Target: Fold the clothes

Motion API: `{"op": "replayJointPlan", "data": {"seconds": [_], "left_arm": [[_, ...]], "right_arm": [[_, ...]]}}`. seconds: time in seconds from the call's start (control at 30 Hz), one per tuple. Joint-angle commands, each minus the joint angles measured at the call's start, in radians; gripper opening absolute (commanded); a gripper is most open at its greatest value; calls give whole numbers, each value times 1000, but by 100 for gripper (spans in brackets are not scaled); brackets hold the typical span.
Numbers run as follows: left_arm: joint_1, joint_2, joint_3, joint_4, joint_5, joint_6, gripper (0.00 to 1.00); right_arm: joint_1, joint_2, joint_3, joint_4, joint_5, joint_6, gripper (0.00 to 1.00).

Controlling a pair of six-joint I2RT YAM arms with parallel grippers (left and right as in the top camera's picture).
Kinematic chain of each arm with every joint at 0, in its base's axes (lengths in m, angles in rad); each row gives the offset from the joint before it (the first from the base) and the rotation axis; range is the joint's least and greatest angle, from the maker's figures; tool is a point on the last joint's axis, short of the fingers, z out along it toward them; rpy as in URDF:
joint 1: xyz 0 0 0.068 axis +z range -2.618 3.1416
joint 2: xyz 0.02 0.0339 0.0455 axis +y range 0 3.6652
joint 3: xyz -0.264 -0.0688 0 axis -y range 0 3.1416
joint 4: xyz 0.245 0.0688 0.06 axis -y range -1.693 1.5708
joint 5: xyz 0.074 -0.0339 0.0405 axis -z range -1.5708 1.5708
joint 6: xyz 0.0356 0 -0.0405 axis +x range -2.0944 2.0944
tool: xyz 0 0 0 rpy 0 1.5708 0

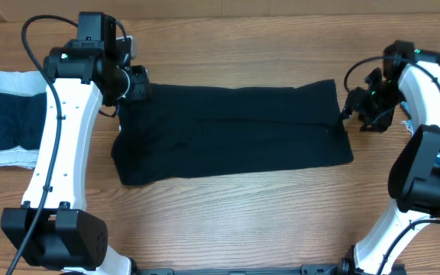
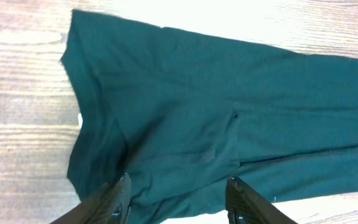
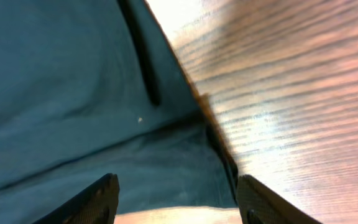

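Denim (image 1: 6, 79) and navy cloth (image 1: 2, 122) lie stacked left of black garment (image 1: 231, 131).

Under me I see only one big thing that is not my work: the wooden table (image 1: 243, 221). Its top is brown, with a fine dark grain that runs from my left side to my right side. Along the far edge the wood looks more pale, and a thin straight seam goes across there. In my left wrist view the table (image 2: 17, 124) is pale brown, and near the top of this view strong light washes it almost white. In my right wrist view the table (image 3: 303, 93) looks pinkish, with a bright glare at the upper part. At the near edge a thin black bar (image 1: 243, 270) lies along the table; what it is, I cannot tell.
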Motion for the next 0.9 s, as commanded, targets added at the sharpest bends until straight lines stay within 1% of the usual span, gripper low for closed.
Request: {"op": "replayJointPlan", "data": {"seconds": [0.0, 0.1, 0.23, 0.33, 0.37, 0.43, 0.5, 0.73, 0.8, 0.87], "left_arm": [[-20, -13, -48, 14, 15, 42, 54], [-21, -13, -103, 34, 19, 41, 54], [-21, -13, -181, 79, 37, 41, 54], [-23, -13, -234, 119, 42, 32, 54], [-23, -13, -247, 126, 42, 21, 55], [-23, -13, -255, 129, 42, 15, 55], [-23, -13, -255, 135, 42, 15, 56], [-27, -13, -255, 166, 47, 6, 59], [-27, -13, -255, 171, 64, 6, 59], [-27, -13, -255, 173, 65, 6, 60]], "right_arm": [[-15, -16, -83, 75, 52, 0, 63], [-11, -16, -170, 161, 19, 0, 58], [-5, -16, -211, 238, -8, 0, 37], [-5, -16, -209, 253, -55, 0, 18], [-5, -19, -208, 251, -69, -1, 14], [-5, -37, -208, 259, -69, 0, 11], [-5, -61, -208, 274, -69, 0, 10], [-5, -104, -208, 322, -69, 0, 10], [-5, -105, -208, 337, -134, -39, 11], [-5, -105, -208, 364, -144, -50, 13]]}}
